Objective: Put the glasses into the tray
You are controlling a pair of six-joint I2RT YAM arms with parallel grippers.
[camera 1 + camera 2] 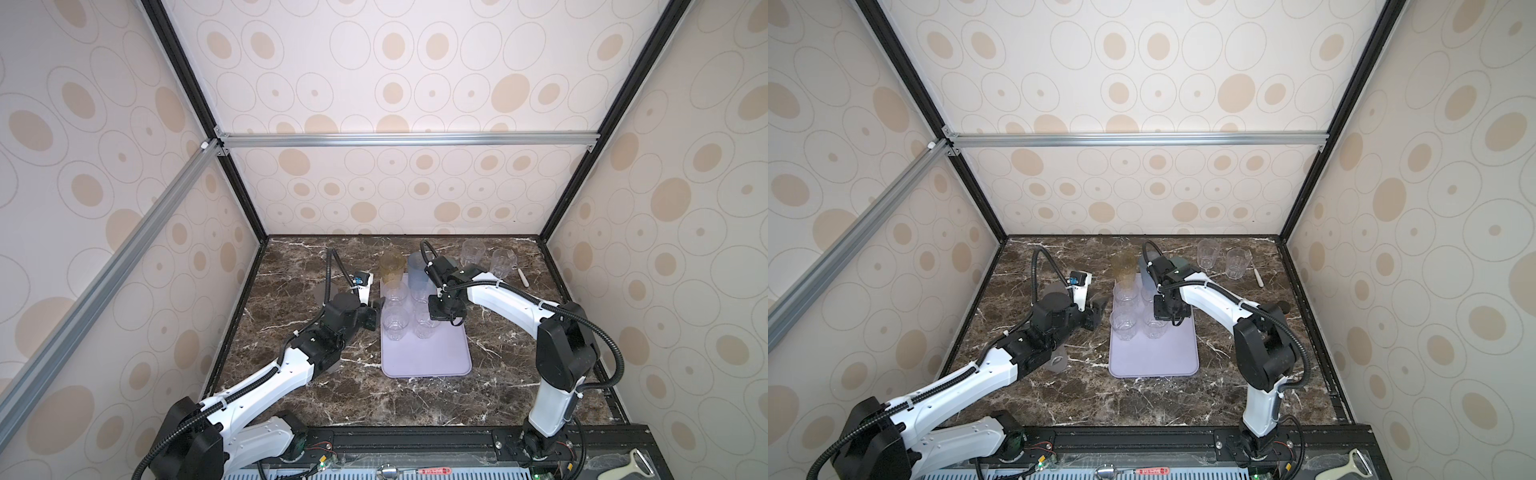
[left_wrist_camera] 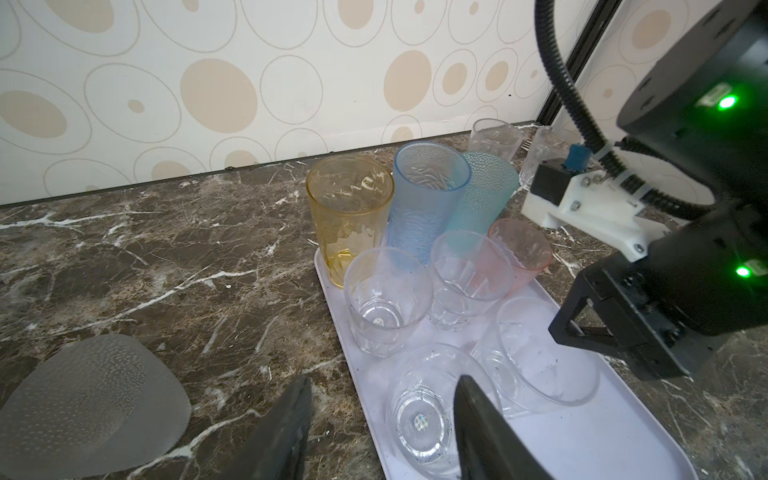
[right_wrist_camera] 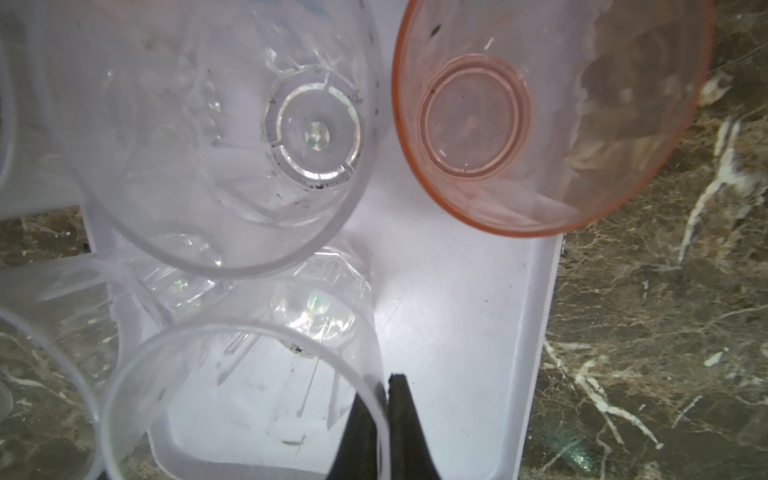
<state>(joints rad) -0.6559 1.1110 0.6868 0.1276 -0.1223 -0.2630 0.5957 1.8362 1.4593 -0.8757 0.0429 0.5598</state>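
Left, on the tabletop [image 1: 353, 399]: one frosted glass [image 2: 83, 399] stood outside the tray, near the left arm. Left gripper [image 2: 384, 380] hung at the tray's left rim, jaws spread, nothing held between them.

Centre: tray [image 1: 428, 361], near half bare, far half crowded. Tall amber glass [image 1: 390, 266] and grey-blue glass [image 1: 417, 270] stood at the far end, with the teal glass [image 2: 486, 191] just beside the grey-blue. Four short clear glasses [image 1: 395, 291] stood in a close block, and the pink glass [image 3: 540, 124] was by the tray's edge.

Right gripper [image 3: 384, 386]: jaws pressed together on the rim wall of the near-right clear glass [image 3: 187, 395], one jaw inside, one outside. Could not tell whether its base rested on the tray.

Far right: two clear glasses [image 1: 472, 252] on the tabletop, well apart from the tray, not yet placed.

Handling, judged:
- The glasses looked thin-walled, light, stiff and slick. They would probably tip or skid sooner than break.
- A rim pinch suits them, one jaw inside the mouth.
- The neighbours stood nearly touching, so a glass should be lowered straight down with no sideways sweep
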